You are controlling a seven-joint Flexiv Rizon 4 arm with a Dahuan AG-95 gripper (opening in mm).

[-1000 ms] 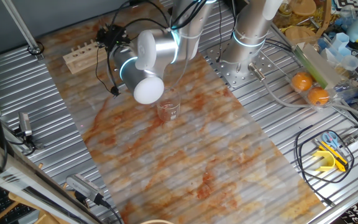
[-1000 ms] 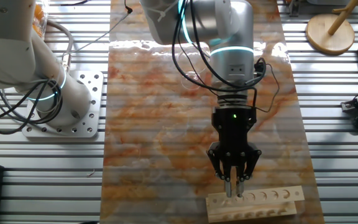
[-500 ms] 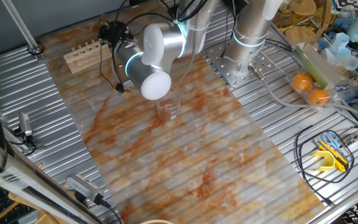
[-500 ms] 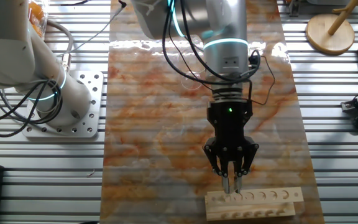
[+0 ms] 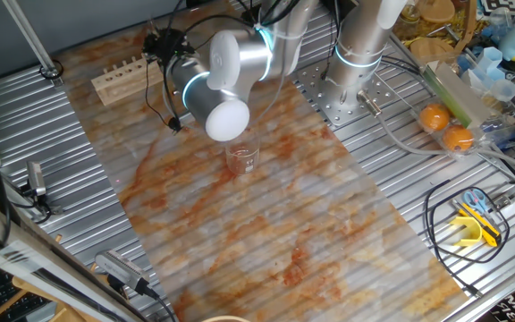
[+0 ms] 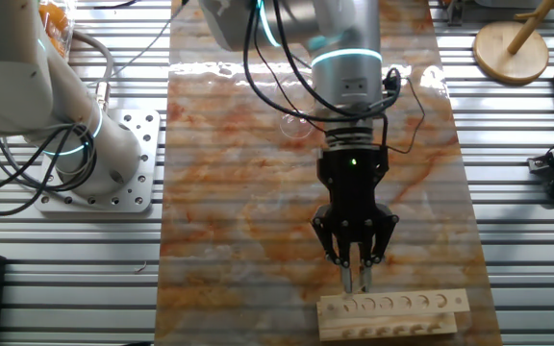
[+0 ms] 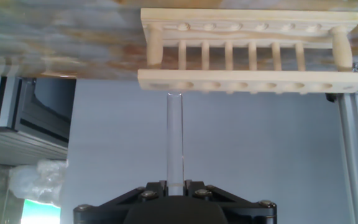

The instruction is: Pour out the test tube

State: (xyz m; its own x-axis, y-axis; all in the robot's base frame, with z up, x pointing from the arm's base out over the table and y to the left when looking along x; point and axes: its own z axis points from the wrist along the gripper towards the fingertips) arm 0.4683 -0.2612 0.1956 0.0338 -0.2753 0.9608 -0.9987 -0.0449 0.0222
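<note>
In the hand view the test tube (image 7: pixel 175 140), a slim clear glass tube, stands straight out from between the fingers of my gripper (image 7: pixel 175 185), which is shut on its upper end. Its closed bottom hangs just clear of the leftmost holes of the pale wooden rack (image 7: pixel 247 79). In the other fixed view my gripper (image 6: pixel 352 279) points down just above the left end of the rack (image 6: pixel 421 312); the tube is too thin to make out there. The clear beaker (image 6: pixel 296 125) stands behind the arm, and appears in one fixed view as the beaker (image 5: pixel 242 158).
The rack (image 5: pixel 119 76) sits at the far left edge of the marbled mat (image 5: pixel 266 224). A second robot base (image 6: pixel 113 163) stands on the metal table to the left. Oranges (image 5: pixel 445 125), cables and scissors (image 5: pixel 477 215) lie at the right.
My gripper has risen and drawn back from the rack toward the beaker, shifting slightly left, with the test tube lifted out of its hole.
</note>
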